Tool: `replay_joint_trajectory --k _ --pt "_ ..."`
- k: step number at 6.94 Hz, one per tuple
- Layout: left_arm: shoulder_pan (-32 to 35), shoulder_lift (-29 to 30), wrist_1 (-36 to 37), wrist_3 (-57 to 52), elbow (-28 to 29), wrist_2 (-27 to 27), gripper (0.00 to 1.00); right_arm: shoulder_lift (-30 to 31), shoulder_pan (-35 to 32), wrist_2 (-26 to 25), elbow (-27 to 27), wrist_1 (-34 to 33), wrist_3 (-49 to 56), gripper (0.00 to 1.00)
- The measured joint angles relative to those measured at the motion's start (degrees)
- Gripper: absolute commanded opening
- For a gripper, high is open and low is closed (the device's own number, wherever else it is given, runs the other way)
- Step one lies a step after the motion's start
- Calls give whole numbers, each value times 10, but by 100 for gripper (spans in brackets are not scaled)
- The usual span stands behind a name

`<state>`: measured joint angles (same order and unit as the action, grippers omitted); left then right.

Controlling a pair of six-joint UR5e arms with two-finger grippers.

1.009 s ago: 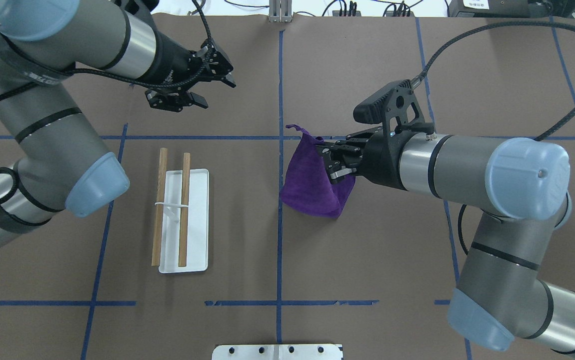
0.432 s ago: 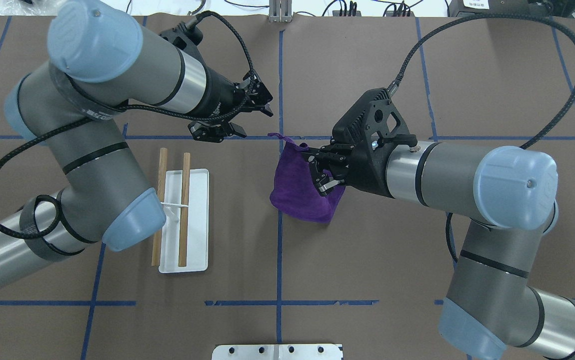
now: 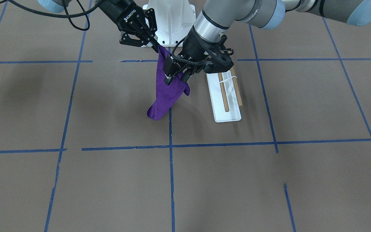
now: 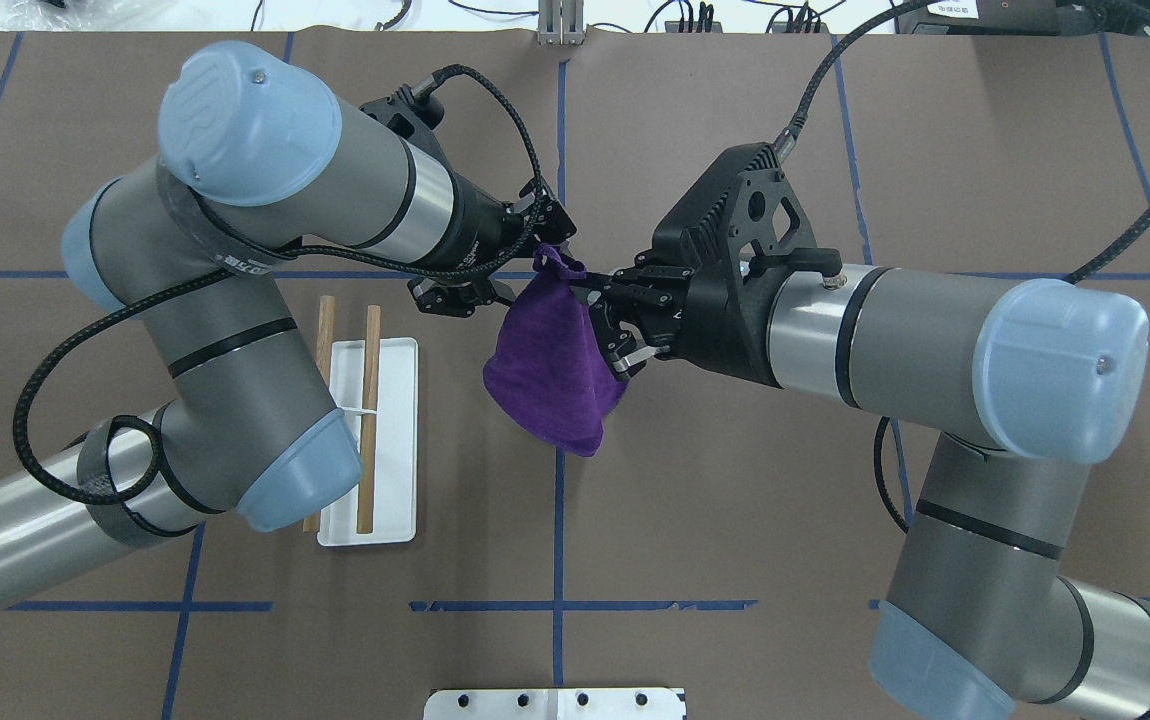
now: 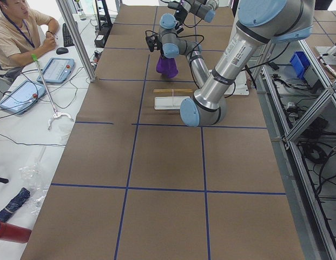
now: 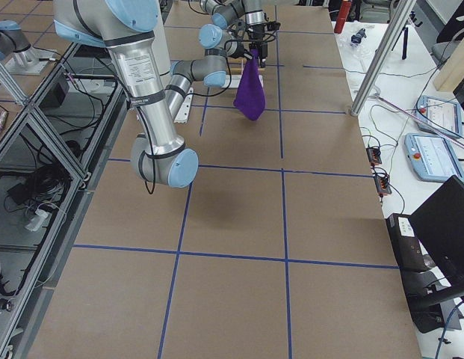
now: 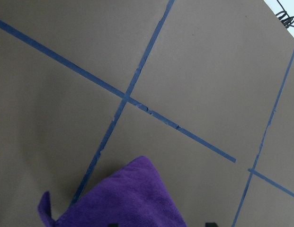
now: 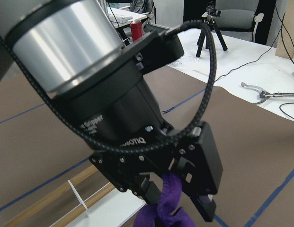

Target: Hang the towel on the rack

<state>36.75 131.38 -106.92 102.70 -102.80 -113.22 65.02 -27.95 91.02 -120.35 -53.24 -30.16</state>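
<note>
The right fingers [image 4: 623, 357] are clamped on the soft purple towel [image 4: 550, 370] just below its top corner; that corner is straddled by the left fingers [image 8: 206, 165], held apart. It is hung in a tapering fold. Bare brown desk [image 4: 450, 430] is seen between it and the white, wooden-rodded rack [image 4: 395, 440].

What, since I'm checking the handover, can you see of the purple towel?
The purple fuzzy cloth towel hangs bunched into a downward-tapering drape over the middle of the brown table, not on the white-based wooden-dowel rack. The right hand pinches its upper edge; the open left hand straddles its top corner.
</note>
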Motion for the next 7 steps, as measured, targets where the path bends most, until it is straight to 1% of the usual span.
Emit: replay_joint_trajectory --k 1,2,3,7 --pt "-5 2 0 0 3 0 68 -6 0 -2 -1 0 0 0" --pt "-8 1 0 -2 6 0 53 -11 -2 -2 -1 1 0 0" --pt "-10 1 0 -3 7 1 1 -12 -4 -2 -1 1 0 0" --pt "-11 -2 0 -10 3 1 0 -13 -11 2 0 1 2 0"
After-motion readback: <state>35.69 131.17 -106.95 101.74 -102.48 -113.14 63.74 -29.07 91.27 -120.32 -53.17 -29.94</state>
